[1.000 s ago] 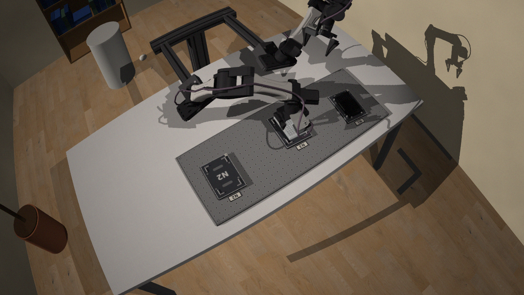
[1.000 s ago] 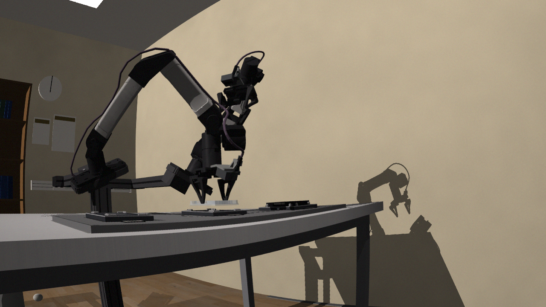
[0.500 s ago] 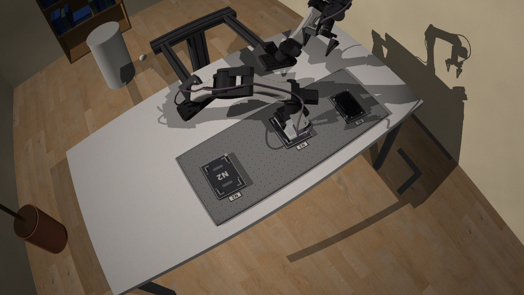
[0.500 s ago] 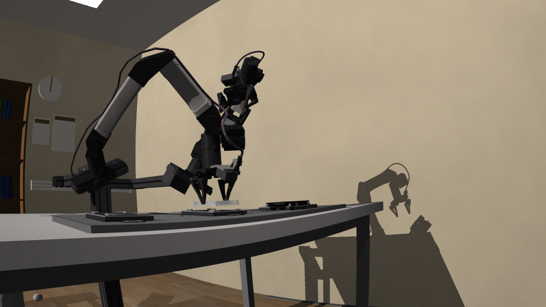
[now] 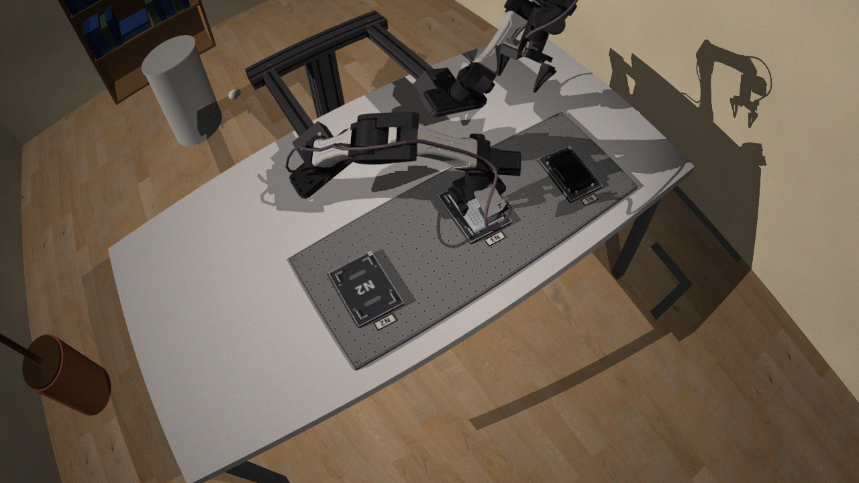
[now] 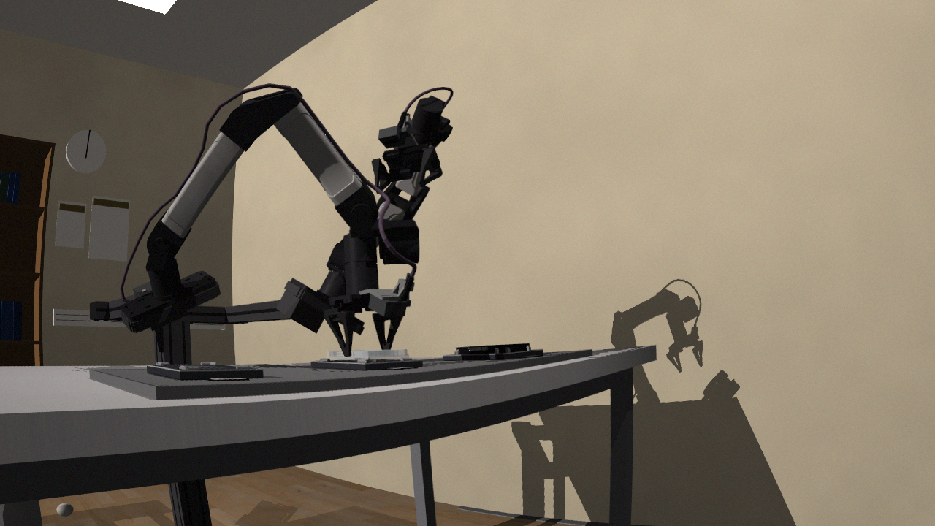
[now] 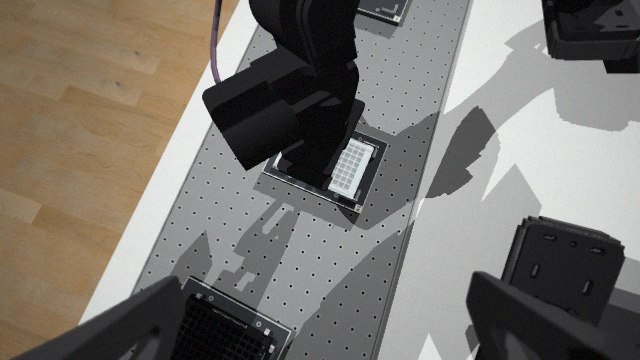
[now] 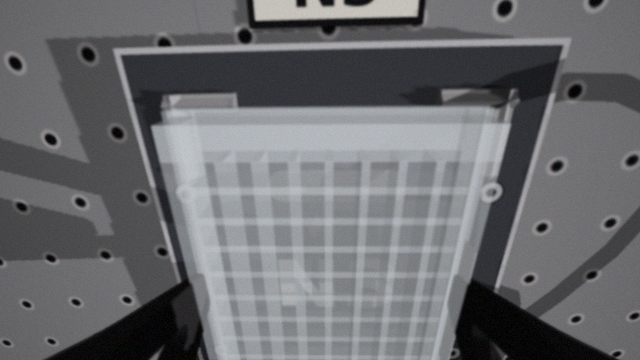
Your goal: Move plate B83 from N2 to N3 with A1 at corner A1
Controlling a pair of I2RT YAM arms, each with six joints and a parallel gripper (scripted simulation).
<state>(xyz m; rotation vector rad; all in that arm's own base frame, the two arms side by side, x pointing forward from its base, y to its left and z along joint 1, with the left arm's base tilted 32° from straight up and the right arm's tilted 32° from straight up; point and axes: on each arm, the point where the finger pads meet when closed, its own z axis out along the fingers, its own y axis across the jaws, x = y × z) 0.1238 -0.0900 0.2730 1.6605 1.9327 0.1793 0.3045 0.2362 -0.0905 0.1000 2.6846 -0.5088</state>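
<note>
Over nest N3, the right claw grasps pale, translucent plate B83 by its long sides, right down by the corner locators, though whether it is fully seated I cannot tell. Well apart from it, the left claw hangs released above the surface, while black plate B38 rests on N1.

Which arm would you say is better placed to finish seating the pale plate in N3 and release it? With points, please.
Right, I'd judge: the right gripper [image 6: 364,353] [image 8: 328,288] already straddles the pale plate [image 5: 475,216] [image 6: 369,354] [image 7: 352,167] [image 8: 325,235] at N3, while the left gripper [image 5: 522,73] is raised, well away.
</note>
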